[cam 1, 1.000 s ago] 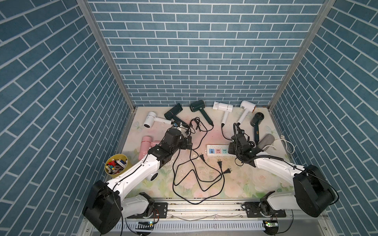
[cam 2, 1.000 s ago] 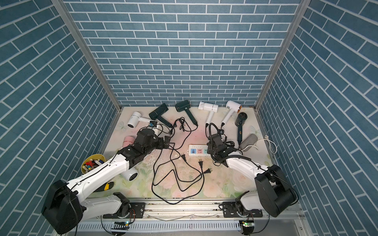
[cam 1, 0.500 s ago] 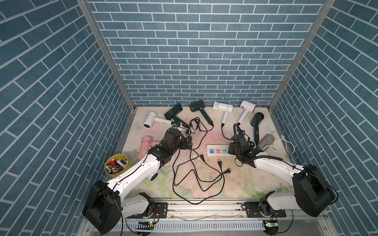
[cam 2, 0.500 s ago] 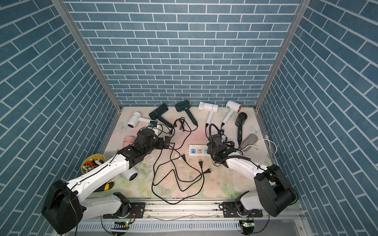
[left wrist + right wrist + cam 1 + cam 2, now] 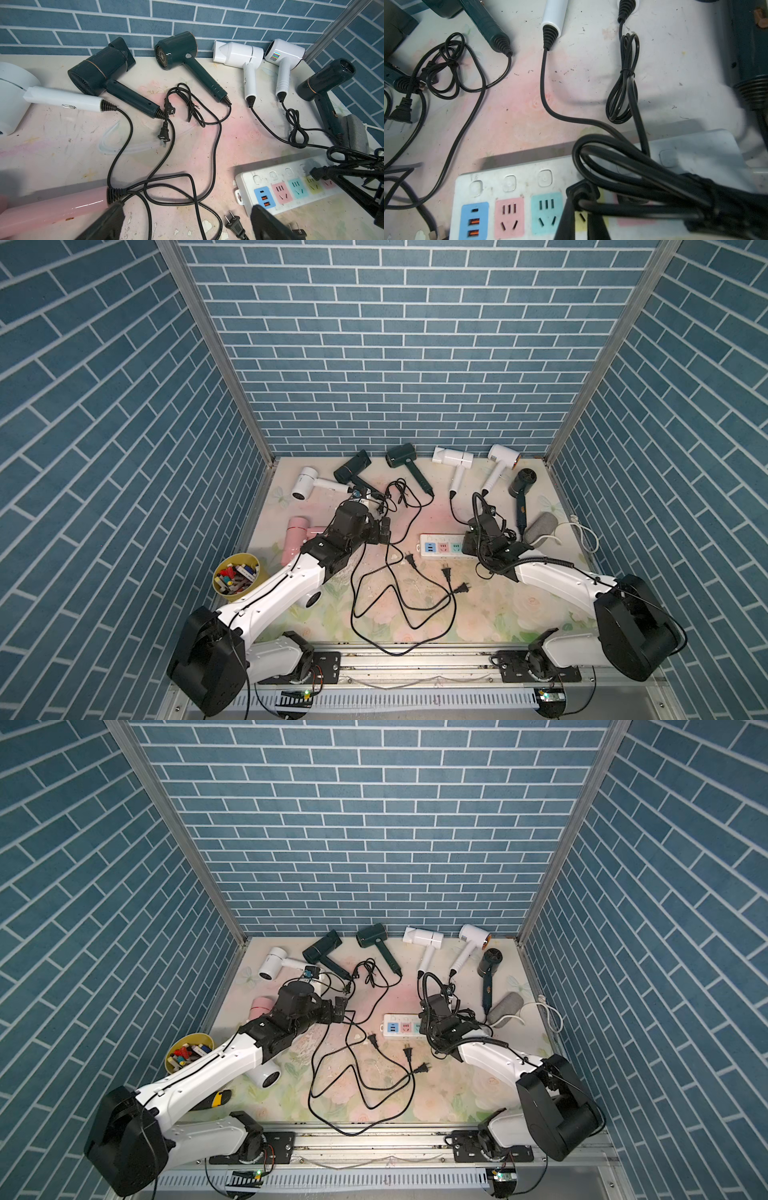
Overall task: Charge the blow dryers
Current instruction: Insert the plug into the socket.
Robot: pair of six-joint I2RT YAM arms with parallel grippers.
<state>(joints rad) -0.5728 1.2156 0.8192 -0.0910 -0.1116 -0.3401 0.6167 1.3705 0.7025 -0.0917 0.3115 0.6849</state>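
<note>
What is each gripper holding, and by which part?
The right gripper is shut on a black plug, pinching its body over the yellow socket of the power strip. The left gripper is open and empty.

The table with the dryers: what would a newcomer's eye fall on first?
A row of blow dryers lies along the back wall, black cords sprawling tangled over the table in front. At the white power strip, the right gripper is shut on a plug.
</note>
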